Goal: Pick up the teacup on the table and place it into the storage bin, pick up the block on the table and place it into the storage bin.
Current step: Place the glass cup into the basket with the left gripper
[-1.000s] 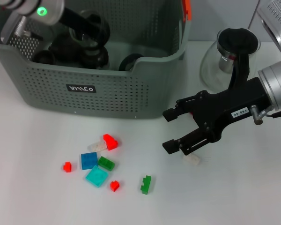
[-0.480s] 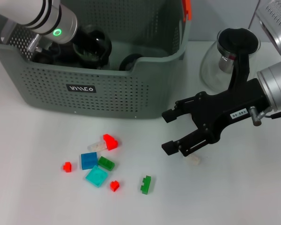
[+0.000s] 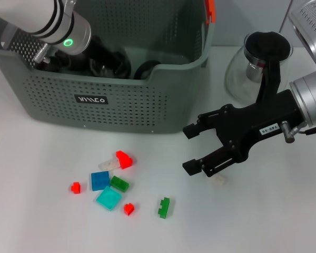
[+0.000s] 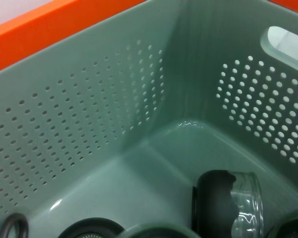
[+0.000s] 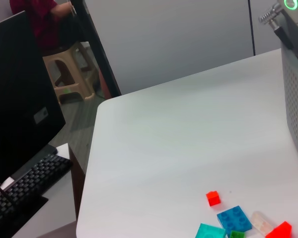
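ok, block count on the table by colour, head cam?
red blocks: 3
green blocks: 2
blue block: 1
teal block: 1
clear blocks: 2
Total: 9. The second clear one lies just below the right gripper fingers.

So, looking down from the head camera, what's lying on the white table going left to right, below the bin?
Small red block → blue block → green block → right end effector, open over a clear block.
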`<act>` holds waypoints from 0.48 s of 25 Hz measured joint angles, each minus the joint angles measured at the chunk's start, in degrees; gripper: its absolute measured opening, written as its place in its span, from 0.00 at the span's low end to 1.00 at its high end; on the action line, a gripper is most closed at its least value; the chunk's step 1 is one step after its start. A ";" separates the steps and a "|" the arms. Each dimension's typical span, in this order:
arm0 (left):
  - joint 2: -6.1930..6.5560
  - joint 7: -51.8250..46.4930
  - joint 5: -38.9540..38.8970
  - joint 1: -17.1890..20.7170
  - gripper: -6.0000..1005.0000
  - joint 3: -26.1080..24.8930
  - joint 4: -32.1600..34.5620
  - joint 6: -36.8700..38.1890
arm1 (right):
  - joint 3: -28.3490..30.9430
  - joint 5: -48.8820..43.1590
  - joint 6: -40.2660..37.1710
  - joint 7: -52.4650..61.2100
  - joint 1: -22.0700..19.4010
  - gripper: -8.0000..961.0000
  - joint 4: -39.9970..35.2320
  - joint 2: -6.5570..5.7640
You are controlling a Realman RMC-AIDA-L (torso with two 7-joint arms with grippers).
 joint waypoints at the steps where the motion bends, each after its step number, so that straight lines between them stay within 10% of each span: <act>1: -0.01 0.00 0.03 -0.04 0.09 0.24 0.00 -0.02 | 0.01 0.01 0.00 -0.10 -0.01 0.98 0.00 0.00; 12: -0.02 -1.53 1.38 0.11 0.43 -0.14 -2.77 0.43 | 0.33 0.10 0.26 -0.39 -0.03 0.98 0.09 0.00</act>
